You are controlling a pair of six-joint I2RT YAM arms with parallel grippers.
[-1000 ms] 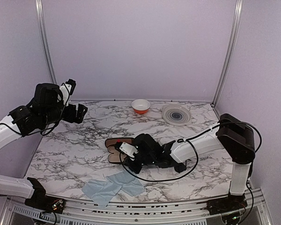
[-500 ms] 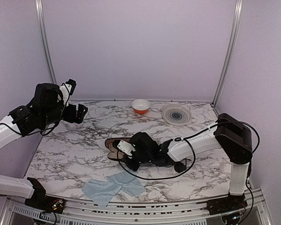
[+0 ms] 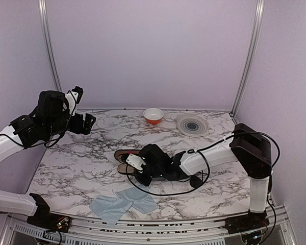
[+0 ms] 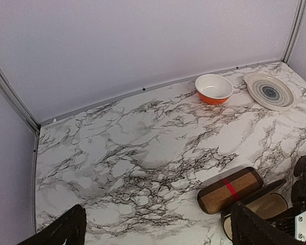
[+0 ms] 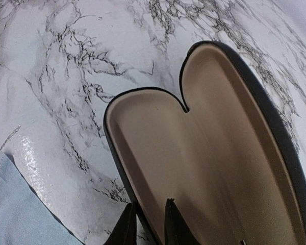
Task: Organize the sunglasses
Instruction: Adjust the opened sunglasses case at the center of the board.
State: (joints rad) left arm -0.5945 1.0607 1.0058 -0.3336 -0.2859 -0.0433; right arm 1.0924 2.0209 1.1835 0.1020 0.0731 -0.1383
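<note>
A black case (image 5: 209,153) lies open on the marble table, its beige lining up and nothing in it. My right gripper (image 5: 148,219) is shut on the case's near rim, one finger outside and one inside. From above, that gripper (image 3: 131,166) sits low at the table's middle over the case (image 3: 123,169). A brown plaid case with a red stripe (image 4: 230,190) lies shut just behind the open one. My left gripper (image 3: 84,109) hangs high at the left, open with nothing between its fingers. The sunglasses lie on the table to the right of the cases.
An orange bowl with a white inside (image 3: 153,115) and a grey ringed plate (image 3: 192,124) stand at the back wall. A light blue cloth (image 3: 123,201) lies near the front edge, just beside the open case. The right arm's cable loops over the table by its elbow.
My right arm has slid a little to the left along the table, still holding the case's rim. The left arm has not moved.
</note>
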